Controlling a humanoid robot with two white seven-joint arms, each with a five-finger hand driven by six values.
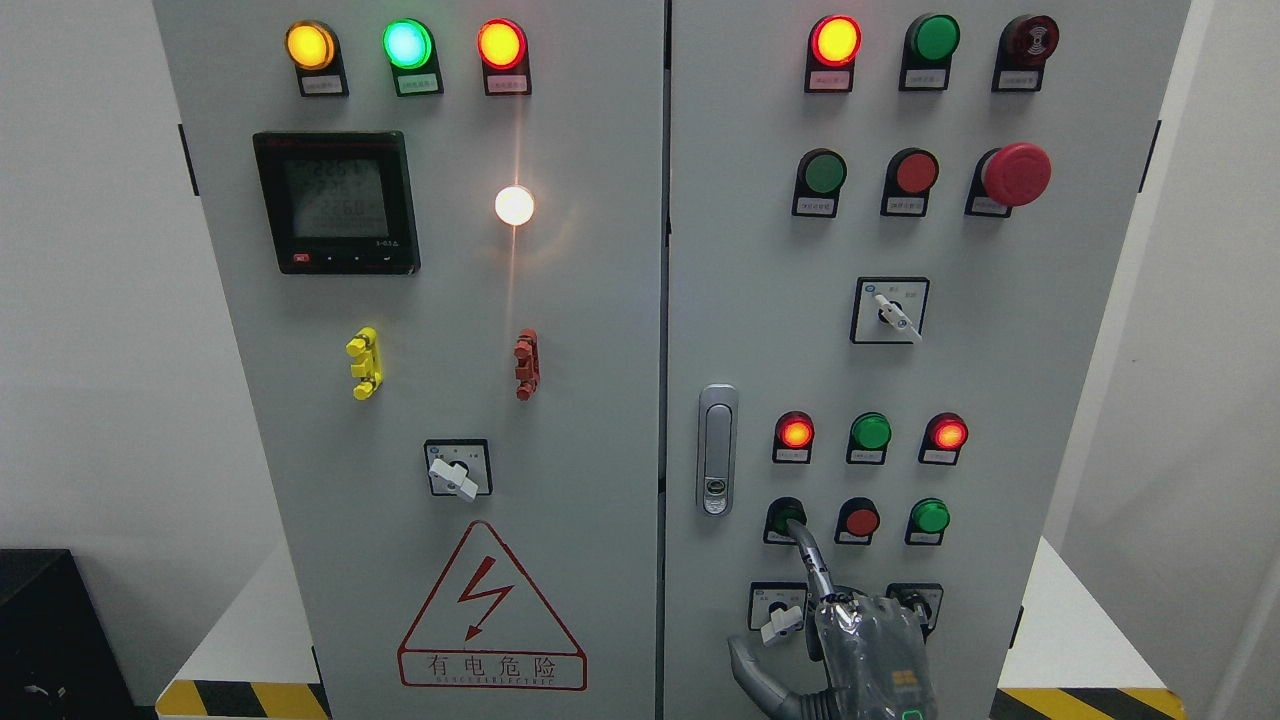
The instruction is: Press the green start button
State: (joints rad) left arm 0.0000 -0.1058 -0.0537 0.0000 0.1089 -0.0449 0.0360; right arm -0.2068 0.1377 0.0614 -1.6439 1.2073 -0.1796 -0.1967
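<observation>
On the right cabinet door, a green push button [785, 518] sits at the left end of the lower button row. My right hand [822, 600] rises from the bottom edge right of the middle, wrapped in clear plastic. Its index finger [808, 552] is stretched up, with the tip on the lower right of that green button and partly covering it. The thumb [745, 660] sticks out to the left and the other fingers are curled in, holding nothing. My left hand does not show.
A red button [859, 520] and another green button [929, 516] sit right of the touched one. Above them are red [795, 433], green [870, 432] and red [946, 434] lamps. A white selector knob [781, 622] lies beside the hand, and the door handle [716, 450] stands to the left.
</observation>
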